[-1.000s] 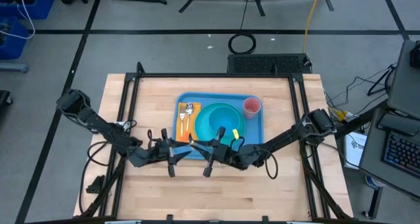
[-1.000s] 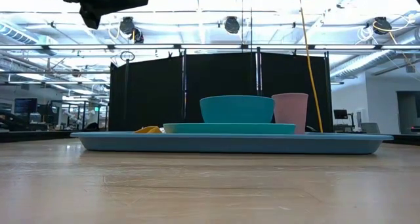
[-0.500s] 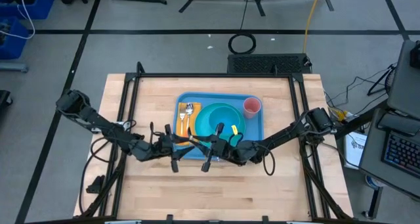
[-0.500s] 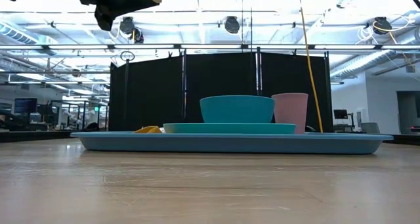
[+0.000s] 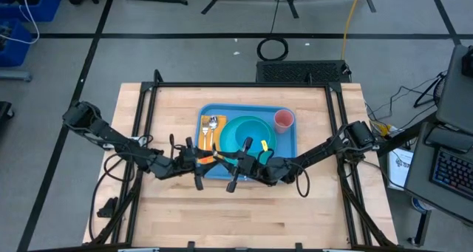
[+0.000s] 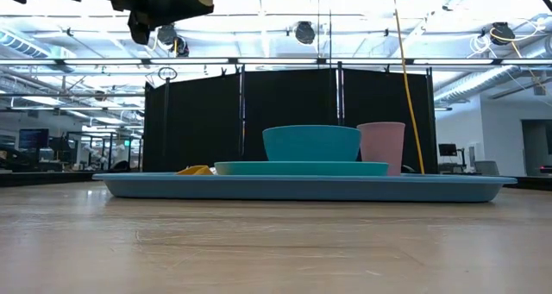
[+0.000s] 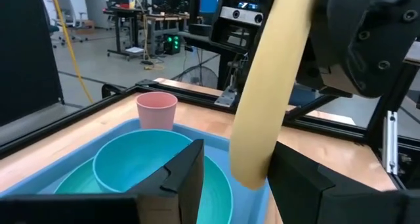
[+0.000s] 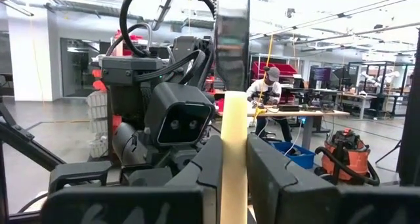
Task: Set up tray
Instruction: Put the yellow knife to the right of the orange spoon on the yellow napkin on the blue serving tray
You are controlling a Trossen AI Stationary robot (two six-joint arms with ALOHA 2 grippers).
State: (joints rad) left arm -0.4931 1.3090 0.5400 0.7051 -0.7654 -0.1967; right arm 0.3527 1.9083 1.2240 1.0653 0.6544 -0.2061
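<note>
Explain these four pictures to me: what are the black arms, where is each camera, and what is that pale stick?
Two robot arms work at a wooden table. One camera looks down from above, one sits at table height, and one rides on each wrist. On the table lies a light-blue tray holding a teal plate, a teal bowl, a pink cup and cutlery on an orange napkin. The right gripper is shut on a cream utensil handle; the left gripper has that handle between its fingers, above the tray's near edge.
</note>
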